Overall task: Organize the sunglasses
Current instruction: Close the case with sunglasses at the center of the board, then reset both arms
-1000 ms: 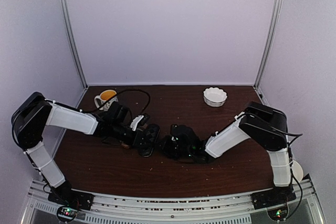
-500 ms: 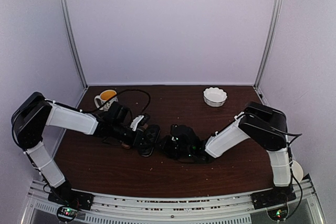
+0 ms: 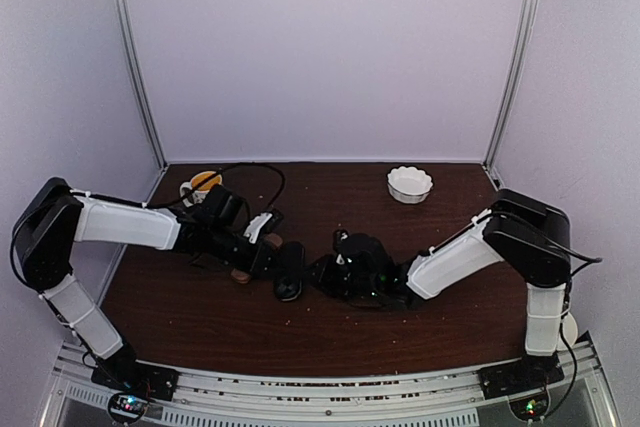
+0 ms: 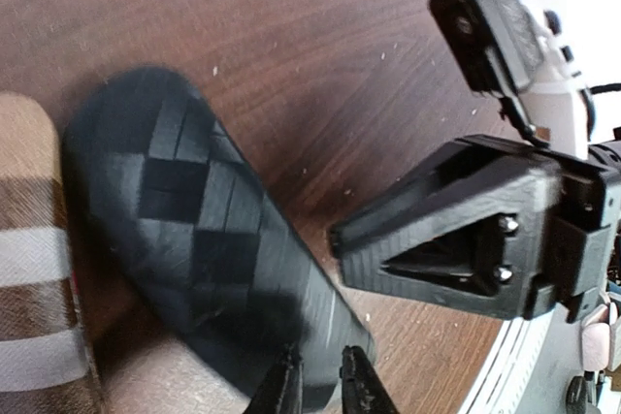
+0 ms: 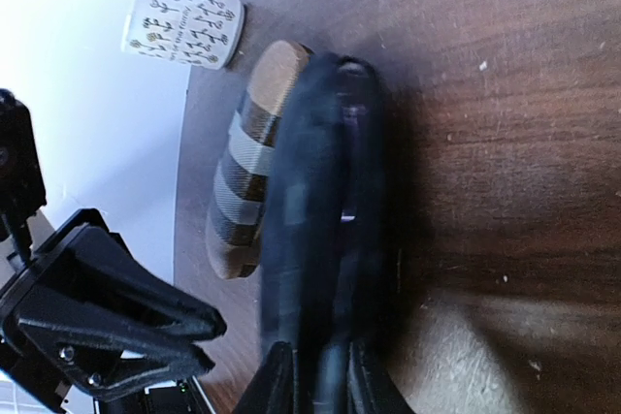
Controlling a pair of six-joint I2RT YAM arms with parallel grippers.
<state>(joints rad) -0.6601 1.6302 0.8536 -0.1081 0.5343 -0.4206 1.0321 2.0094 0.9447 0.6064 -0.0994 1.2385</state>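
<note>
No sunglasses show in any view. A black oblong case (image 3: pixel 291 285) lies mid-table between both grippers. In the left wrist view its checkered lid (image 4: pixel 194 230) faces me. My left gripper (image 4: pixel 320 390) is shut on its near end, the fingers a narrow gap apart. The right wrist view shows the black case (image 5: pixel 320 191) edge-on, with my right gripper (image 5: pixel 323 380) shut on its other end. From above, the left gripper (image 3: pixel 283 265) and right gripper (image 3: pixel 318 275) face each other across the case. A tan striped case (image 4: pixel 29 278) lies right beside the black one.
A patterned mug (image 3: pixel 200 185) stands at the back left, behind the left arm. A white fluted bowl (image 3: pixel 410 184) sits at the back right. The tan striped case (image 5: pixel 243 181) lies between the mug (image 5: pixel 184 21) and the black case.
Both arms have risen a little over the table. The black case has stayed about where it was, still between the two grippers.
</note>
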